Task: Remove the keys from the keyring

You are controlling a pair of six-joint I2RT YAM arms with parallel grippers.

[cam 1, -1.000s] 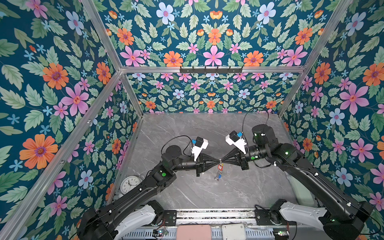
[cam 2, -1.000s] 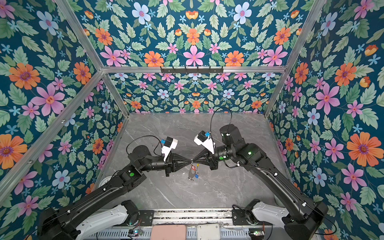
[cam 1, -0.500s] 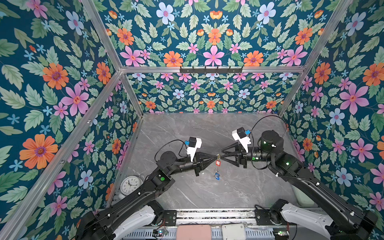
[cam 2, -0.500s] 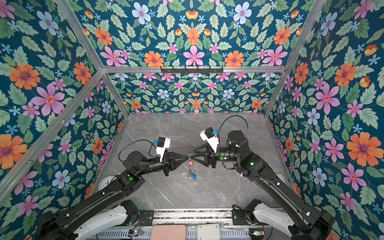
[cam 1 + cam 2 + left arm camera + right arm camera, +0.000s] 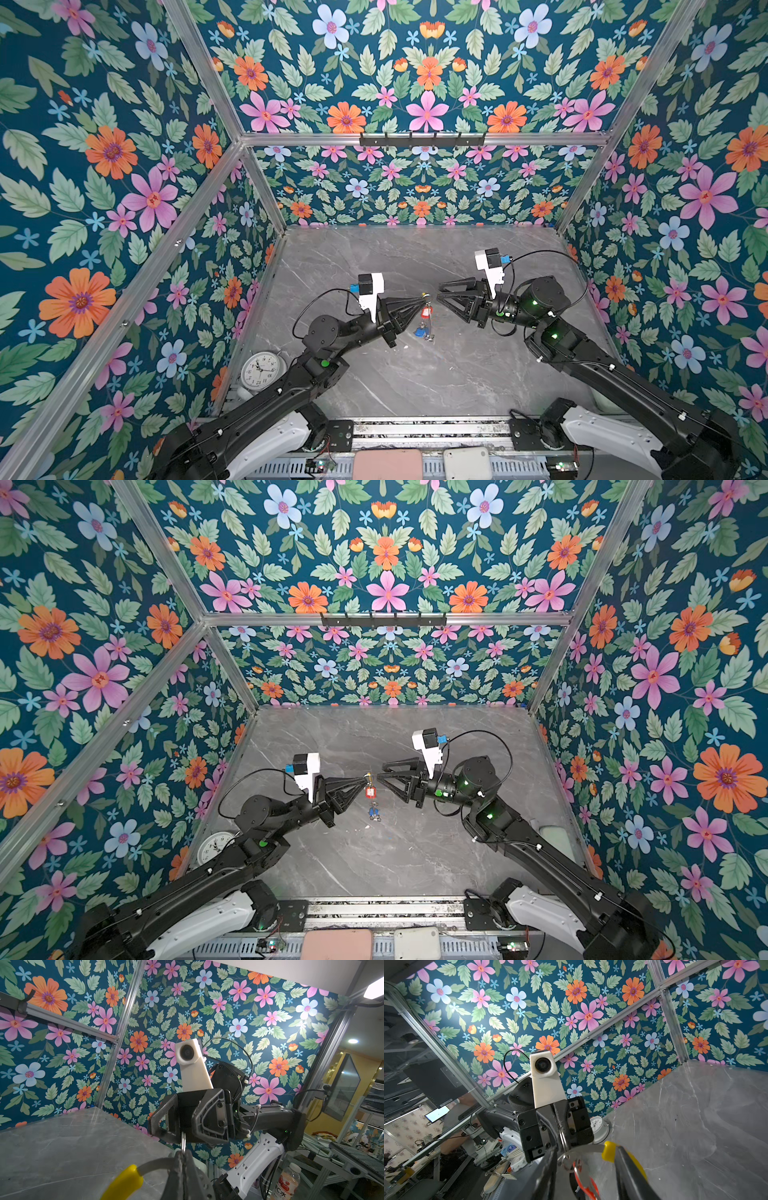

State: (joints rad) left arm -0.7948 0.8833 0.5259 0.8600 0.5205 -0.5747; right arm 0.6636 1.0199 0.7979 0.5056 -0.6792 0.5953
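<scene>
My left gripper (image 5: pixel 423 297) (image 5: pixel 365 777) is shut on the keyring (image 5: pixel 153 1164), a thin grey ring with a yellow arc (image 5: pixel 124 1181), and holds it above the middle of the table. In both top views the keys hang below it: the red-tagged one (image 5: pixel 424 312) (image 5: pixel 370 791) above the blue-tagged one (image 5: pixel 420 331) (image 5: pixel 373 811). My right gripper (image 5: pixel 437 291) (image 5: pixel 380 771) is open just right of the ring, not touching it. In the right wrist view the ring's yellow arc (image 5: pixel 608 1151) and the red key (image 5: pixel 585 1185) show between my right fingers (image 5: pixel 548 1167).
A white alarm clock (image 5: pixel 259 370) (image 5: pixel 214 845) stands by the left wall near the front. Flowered walls close in the grey marble table (image 5: pixel 415 386) on three sides. A pale object (image 5: pixel 555 837) lies by the right wall.
My right gripper has opened and risen a little, staying beside the ring. My left gripper has stayed shut on the ring and shifted a little left with the keys.
</scene>
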